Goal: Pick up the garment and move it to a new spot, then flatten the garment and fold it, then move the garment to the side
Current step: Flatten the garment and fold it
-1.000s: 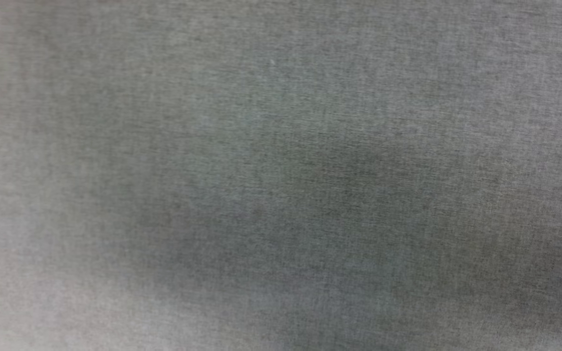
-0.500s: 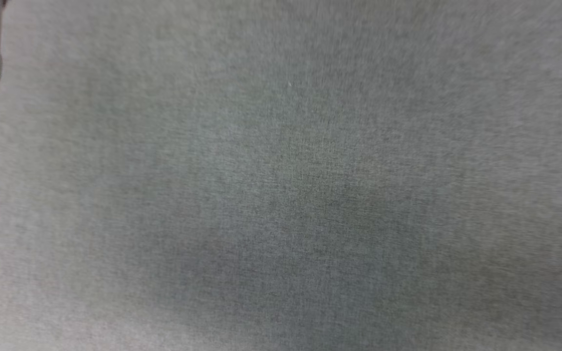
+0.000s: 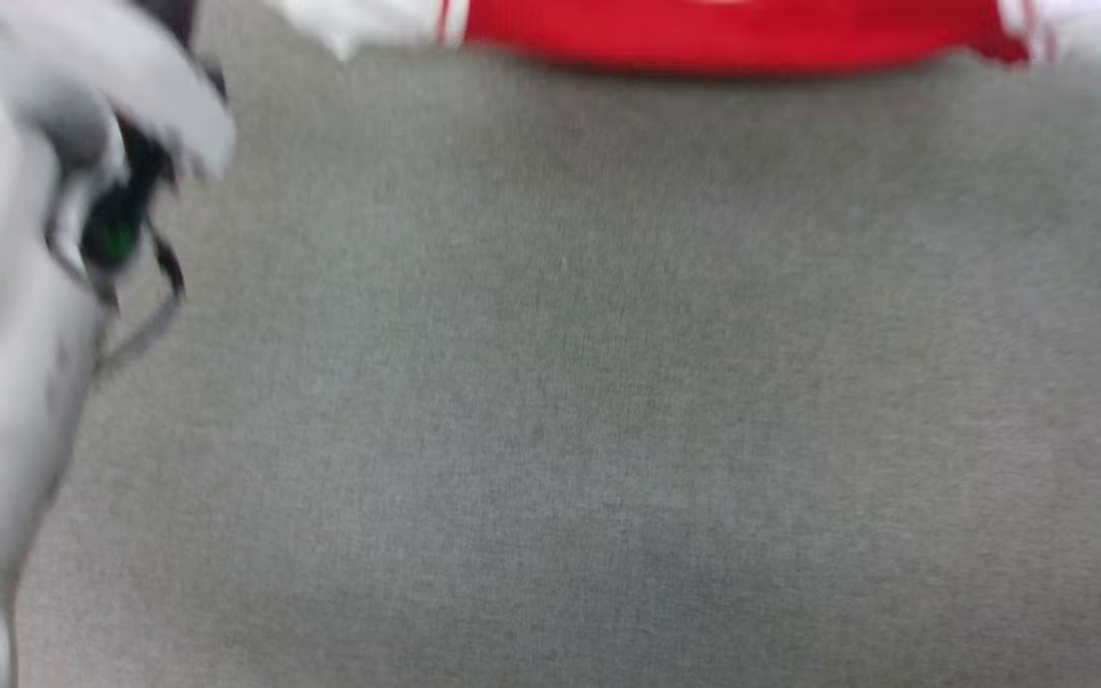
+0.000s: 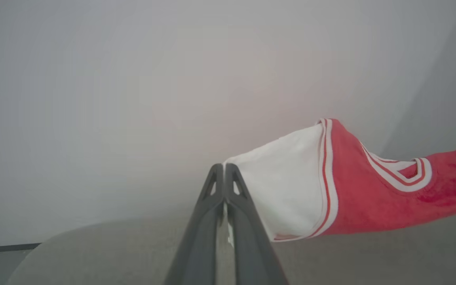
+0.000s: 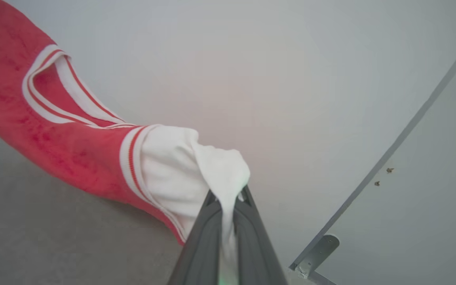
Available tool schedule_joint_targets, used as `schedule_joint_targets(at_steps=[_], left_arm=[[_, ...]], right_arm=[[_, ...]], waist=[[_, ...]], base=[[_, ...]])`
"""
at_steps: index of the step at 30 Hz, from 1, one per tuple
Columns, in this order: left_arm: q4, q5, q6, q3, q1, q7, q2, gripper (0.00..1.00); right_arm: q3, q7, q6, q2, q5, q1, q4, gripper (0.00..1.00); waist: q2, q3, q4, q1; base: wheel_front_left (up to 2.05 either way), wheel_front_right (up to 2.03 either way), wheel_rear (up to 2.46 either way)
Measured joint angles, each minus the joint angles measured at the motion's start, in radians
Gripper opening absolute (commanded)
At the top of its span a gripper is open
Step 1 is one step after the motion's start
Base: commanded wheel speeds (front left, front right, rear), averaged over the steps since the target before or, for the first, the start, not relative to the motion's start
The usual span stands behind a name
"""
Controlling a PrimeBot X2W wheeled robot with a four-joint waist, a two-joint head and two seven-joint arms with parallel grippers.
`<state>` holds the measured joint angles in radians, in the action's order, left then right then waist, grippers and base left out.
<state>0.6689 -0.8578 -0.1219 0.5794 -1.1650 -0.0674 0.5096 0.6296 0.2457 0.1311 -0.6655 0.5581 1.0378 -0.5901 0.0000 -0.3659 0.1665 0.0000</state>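
Note:
The garment point(image 3: 723, 33), red with white sleeves and red-white striped trim, hangs stretched across the top edge of the head view above the grey cloth surface point(image 3: 550, 382). In the left wrist view my left gripper point(image 4: 224, 166) is shut on the edge of one white sleeve, and the garment point(image 4: 370, 190) runs off to the right. My right gripper point(image 5: 228, 194) is shut on the other white sleeve, bunched between its fingers, while the garment point(image 5: 54, 130) stretches away to the upper left. The print is hidden.
My pale left arm point(image 3: 34, 239) stands blurred at the left of the head view. A plain pale wall lies behind the garment in both wrist views. A grey strip with a metal bracket point(image 5: 315, 249) runs along the wall at lower right.
The head camera has moved: before it showed just grey cloth, then a sliver of arm. Now the garment's red band and my left arm are in the picture.

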Motion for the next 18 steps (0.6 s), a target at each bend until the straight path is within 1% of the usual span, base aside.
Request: schedule_joint_targets(at_steps=[3, 4, 9, 13, 15, 18], left_arm=[[-0.137, -0.029, 0.038, 0.006, 0.173, 0.022, 0.042, 0.0], [-0.184, -0.049, 0.056, 0.004, 0.234, 0.031, 0.053, 0.0], [-0.457, -0.107, 0.169, 0.003, 0.536, 0.071, 0.142, 0.0], [-0.652, -0.157, 0.268, 0.006, 0.767, 0.09, 0.203, 0.0], [-0.724, -0.17, 0.311, 0.007, 0.855, 0.093, 0.232, 0.0], [-0.811, -0.186, 0.36, 0.03, 0.97, 0.107, 0.253, 0.0]], right_arm=[[0.028, -0.009, 0.0, -0.037, 0.058, -0.119, 0.086, 0.0], [0.034, -0.012, 0.0, -0.051, 0.069, -0.161, 0.112, 0.0], [0.02, -0.024, 0.0, -0.132, 0.114, -0.357, 0.222, 0.0], [-0.018, -0.027, 0.0, -0.166, 0.131, -0.509, 0.29, 0.0], [-0.029, -0.036, 0.0, -0.181, 0.142, -0.586, 0.323, 0.0], [-0.039, -0.052, 0.0, -0.209, 0.145, -0.688, 0.369, 0.0]], waist=[[0.0, 0.053, -0.008, 0.0], [0.0, 0.07, -0.01, 0.0], [0.0, 0.144, -0.019, 0.0], [0.0, 0.186, -0.024, 0.0], [0.0, 0.2, -0.025, 0.0], [0.0, 0.21, -0.023, 0.0]], base=[[0.0, 0.0, 0.0], [0.0, 0.0, 0.0], [0.0, 0.0, 0.0], [0.0, 0.0, 0.0], [0.0, 0.0, 0.0], [0.0, 0.0, 0.0]])
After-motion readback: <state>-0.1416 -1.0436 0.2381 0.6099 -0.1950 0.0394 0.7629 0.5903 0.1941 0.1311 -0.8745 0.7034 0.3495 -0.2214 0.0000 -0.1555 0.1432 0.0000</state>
